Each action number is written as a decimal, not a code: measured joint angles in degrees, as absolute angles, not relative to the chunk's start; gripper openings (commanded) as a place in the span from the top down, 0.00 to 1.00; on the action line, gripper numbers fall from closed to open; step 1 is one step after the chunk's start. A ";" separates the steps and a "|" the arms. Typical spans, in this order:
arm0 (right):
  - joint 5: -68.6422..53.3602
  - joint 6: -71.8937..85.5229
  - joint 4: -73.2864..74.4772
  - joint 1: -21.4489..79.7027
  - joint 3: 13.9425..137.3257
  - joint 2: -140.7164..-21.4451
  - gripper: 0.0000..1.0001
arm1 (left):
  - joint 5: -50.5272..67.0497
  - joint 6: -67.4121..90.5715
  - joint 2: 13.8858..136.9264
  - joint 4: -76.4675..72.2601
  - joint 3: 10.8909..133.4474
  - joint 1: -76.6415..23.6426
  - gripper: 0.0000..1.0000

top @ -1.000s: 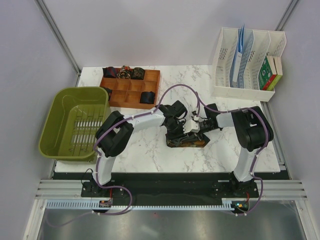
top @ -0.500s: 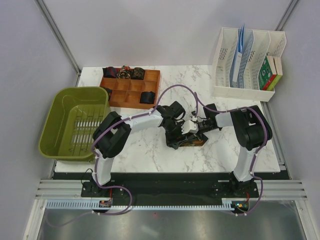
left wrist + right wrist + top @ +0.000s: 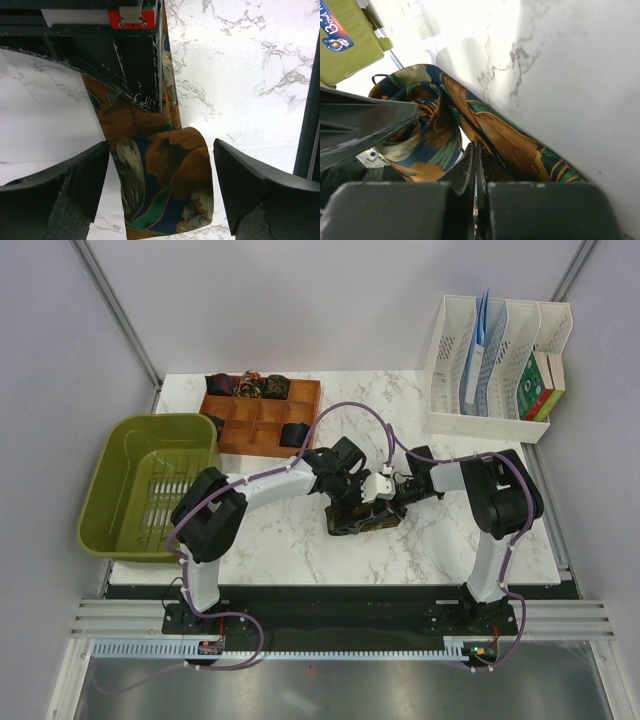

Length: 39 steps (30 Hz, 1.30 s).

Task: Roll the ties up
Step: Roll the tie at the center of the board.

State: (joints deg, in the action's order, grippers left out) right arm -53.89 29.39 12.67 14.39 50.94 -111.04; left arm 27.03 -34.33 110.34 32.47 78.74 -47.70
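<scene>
Left wrist view: my left gripper point(image 3: 160, 150) hangs over the patterned tie point(image 3: 165, 185) with both fingers spread wide, one on each side of its folded end and touching neither edge.
Tie: it lies near the middle of the marble table point(image 3: 250, 60), in front of both arms. Its end is doubled over into a loose fold, not yet a tight roll.
Right gripper point(image 3: 474, 160): pressed together. In the right wrist view the strip runs straight into my closed tips, so I take it that they are pinching the fabric just beyond the fold.
Why the right pinches: I judge this anchors the strip, so the fold cannot slide or spring flat while my other fingers are off it.
Why the left straddles: spread this way, it has room to come down on either side of the fold and take a fresh hold for turning it over.
Finished rolls: the rolled ties point(image 3: 262, 388) sit in the back and front compartments of the wooden tray point(image 3: 250, 432), well apart from this tie. I expect it belongs there once rolled.
Progress: early, by my reading, with most of the strip unrolled.
Risk: the slick fabric may slip loose.
</scene>
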 measured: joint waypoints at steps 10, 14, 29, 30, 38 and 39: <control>-53.89 28.23 14.13 14.37 51.88 -111.50 1.00 | 25.63 -33.23 110.63 31.07 77.62 -47.20 0.63; -54.11 28.05 14.22 14.31 51.90 -111.50 0.97 | 25.67 -33.26 111.18 30.50 77.32 -47.05 0.64; -56.58 28.36 14.59 13.91 53.08 -108.73 0.50 | 25.78 -33.26 112.27 28.58 76.90 -47.05 0.59; -56.60 28.67 14.50 14.11 53.08 -108.73 0.50 | 25.80 -33.26 112.38 28.51 76.93 -47.05 0.58; -58.72 31.53 11.00 15.64 53.08 -111.68 0.69 | 25.87 -33.26 112.99 28.21 77.03 -47.07 0.57; -59.18 31.92 10.66 15.64 53.08 -111.94 0.77 | 25.87 -33.26 113.01 28.25 77.03 -47.05 0.57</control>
